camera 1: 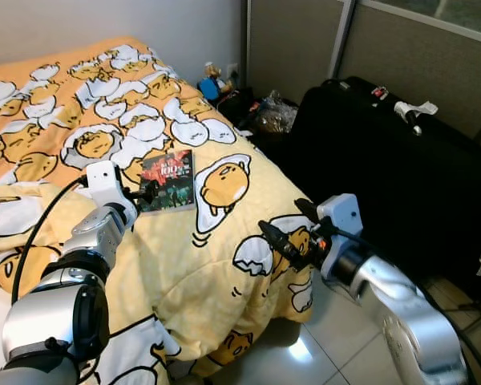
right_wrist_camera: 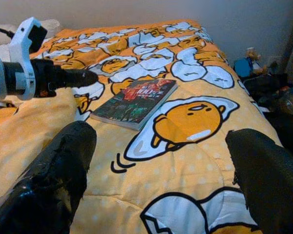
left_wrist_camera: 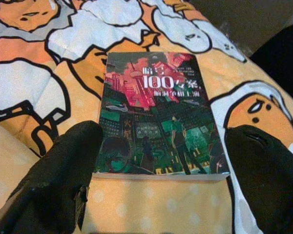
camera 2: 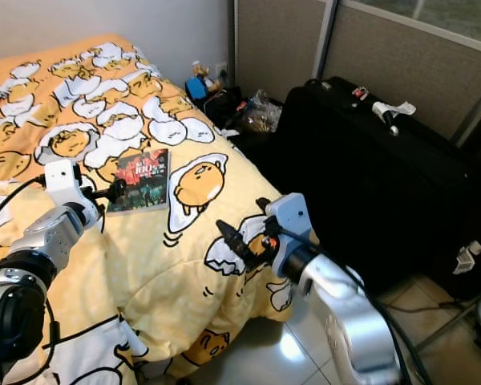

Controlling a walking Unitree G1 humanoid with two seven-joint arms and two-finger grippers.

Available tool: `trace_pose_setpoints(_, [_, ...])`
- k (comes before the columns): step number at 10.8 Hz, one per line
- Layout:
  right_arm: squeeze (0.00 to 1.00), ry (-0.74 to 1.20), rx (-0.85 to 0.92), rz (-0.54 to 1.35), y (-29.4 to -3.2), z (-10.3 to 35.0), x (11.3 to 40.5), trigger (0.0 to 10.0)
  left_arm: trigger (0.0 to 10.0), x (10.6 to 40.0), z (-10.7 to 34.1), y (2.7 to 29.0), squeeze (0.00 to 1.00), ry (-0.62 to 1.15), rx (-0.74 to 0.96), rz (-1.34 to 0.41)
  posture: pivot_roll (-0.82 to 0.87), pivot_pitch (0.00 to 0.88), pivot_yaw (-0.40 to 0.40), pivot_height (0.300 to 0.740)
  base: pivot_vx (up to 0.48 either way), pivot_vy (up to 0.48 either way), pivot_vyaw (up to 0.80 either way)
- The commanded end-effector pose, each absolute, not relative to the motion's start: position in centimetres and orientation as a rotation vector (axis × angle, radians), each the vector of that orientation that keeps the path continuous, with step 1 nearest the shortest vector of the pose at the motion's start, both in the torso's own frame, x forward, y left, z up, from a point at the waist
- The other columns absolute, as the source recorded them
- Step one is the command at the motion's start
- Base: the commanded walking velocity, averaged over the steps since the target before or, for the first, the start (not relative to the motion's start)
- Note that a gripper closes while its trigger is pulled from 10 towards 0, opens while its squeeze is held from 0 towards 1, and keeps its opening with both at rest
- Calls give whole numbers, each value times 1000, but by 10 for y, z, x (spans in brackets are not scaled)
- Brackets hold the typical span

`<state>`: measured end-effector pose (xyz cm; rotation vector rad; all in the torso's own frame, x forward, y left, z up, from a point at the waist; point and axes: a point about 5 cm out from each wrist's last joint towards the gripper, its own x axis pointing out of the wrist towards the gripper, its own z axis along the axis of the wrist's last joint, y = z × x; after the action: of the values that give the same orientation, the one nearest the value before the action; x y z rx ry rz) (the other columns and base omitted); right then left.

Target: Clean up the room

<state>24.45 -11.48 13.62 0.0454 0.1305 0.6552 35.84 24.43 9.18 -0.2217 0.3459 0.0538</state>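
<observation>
While the book (camera 1: 167,180) lies flat on the bed (camera 1: 224,265), the left hand (camera 1: 144,195) waits just beside its near edge. The book has a dark cover with red and green pictures and white writing on it. It rests face up on a yellow blanket (camera 2: 144,265) that has lots of sleepy egg drawings all over.

Seen from the left wrist, the two black fingers (left_wrist_camera: 58,185) are spread wide, one on each side of the book's near edge. They are not squeezing the book, and nothing is held between them.

Over by the corner of the bed, the right hand (camera 1: 284,241) sits above the blanket. It is well apart from the book. From the right wrist, its black fingers (right_wrist_camera: 53,180) are spread wide too, and they hold nothing. That same view looks across the blanket at the book, a big egg drawing (right_wrist_camera: 188,119) next to it, and the left arm reaching in.

Past the bed stands a big black suitcase (camera 1: 401,160) with a white tag (camera 1: 415,110) on top. It leans near a grey wall panel (camera 1: 385,48). Between the bed and the suitcase there is a dark pile of small things (camera 1: 256,112) on the floor, with something blue (camera 1: 211,87) by the wall. I cannot tell what those small things are. Shiny pale floor tiles (camera 1: 321,337) show below the corner of the bed.
</observation>
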Motion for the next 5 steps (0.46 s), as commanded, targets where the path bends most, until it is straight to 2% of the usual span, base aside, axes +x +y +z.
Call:
trace_pose_setpoints(1, [0,130,56,647,-109,138,241,10000,10000,361,96,247,0,345,-188,57,-187,87,75,740,0,0,0])
trace_pose_setpoints(2, [0,134,59,628,-107,136,240,10000,10000,359,94,247,0,351,-187,62,-186,85,79,740,0,0,0])
trace_pose_setpoints(3, [0,140,72,557,-109,131,239,10000,10000,356,88,243,0,355,-193,44,-182,47,93,740,0,0,0])
trace_pose_setpoints(4, [0,145,81,475,-116,127,243,10000,10000,353,81,239,0,370,-184,24,-175,5,103,740,0,0,0])
trace_pose_setpoints(5, [0,157,59,416,-123,122,246,10000,10000,351,79,240,0,374,-143,28,-172,0,112,740,0,0,0])
